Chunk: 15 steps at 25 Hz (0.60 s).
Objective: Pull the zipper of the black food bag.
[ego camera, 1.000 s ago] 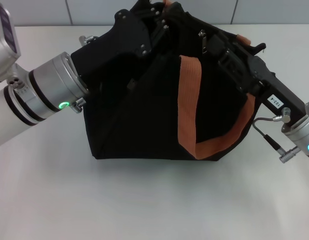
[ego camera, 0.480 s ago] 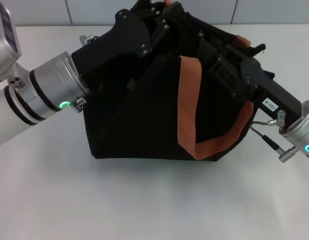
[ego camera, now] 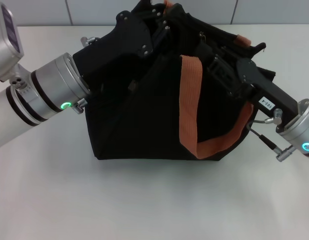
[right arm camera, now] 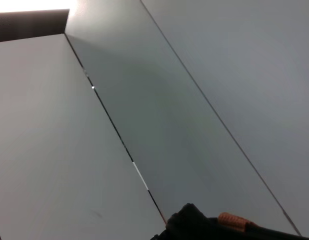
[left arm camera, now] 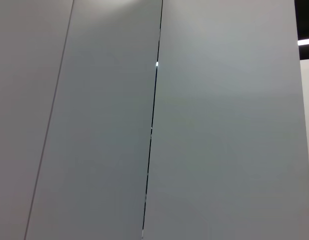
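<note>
Reaching onto the bag (ego camera: 144,120) top, the right gripper (ego camera: 217,62) sits nearest the zipper (ego camera: 203,36); jaws' state indiscernible.

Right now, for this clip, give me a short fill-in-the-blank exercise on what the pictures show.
1. The black food bag stands on a ____ table.
2. The strap handle across its front is ____ in colour.
3. The left gripper reaches the bag's top from the robot's ____ side.
4. The light ring on the right arm's wrist glows ____.

Missing words: white; orange-brown; left; blue
</note>
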### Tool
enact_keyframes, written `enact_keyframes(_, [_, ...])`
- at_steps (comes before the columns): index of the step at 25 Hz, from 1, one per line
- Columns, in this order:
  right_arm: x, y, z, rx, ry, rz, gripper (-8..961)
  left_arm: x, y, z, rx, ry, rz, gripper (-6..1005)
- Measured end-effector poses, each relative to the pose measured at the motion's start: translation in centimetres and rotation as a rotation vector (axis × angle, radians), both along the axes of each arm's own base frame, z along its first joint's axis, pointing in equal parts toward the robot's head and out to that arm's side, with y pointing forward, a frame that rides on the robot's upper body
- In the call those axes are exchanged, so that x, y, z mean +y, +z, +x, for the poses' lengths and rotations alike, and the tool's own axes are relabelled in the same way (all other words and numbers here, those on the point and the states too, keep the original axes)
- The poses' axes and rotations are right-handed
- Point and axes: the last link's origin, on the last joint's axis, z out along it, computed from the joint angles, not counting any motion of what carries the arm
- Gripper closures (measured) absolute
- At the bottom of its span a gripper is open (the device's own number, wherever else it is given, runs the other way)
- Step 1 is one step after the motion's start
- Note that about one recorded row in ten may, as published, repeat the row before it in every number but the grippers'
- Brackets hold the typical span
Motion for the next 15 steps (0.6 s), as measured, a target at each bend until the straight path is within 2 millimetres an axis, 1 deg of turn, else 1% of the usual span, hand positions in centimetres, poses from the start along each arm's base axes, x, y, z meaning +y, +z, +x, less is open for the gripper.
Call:
enact_keyframes(7, [0.14, -0.06, -0.14, 0.003, 0.000, -0.017, 604, 0.07, 0.00, 0.01, -0.004, 0.007, 0.002, 976])
enact_keyframes(13, [0.07, -0.09, 0.21, 0.021, -0.032, -0.040, 720, 0.16, 0.05, 0.12, -0.006, 0.005, 0.004, 976])
enact_keyframes(15, [0.30, -0.12, 0.22, 0.025, -0.043, -0.058, 794, 0.18, 0.05, 0.15, -0.005, 0.004, 0.004, 976])
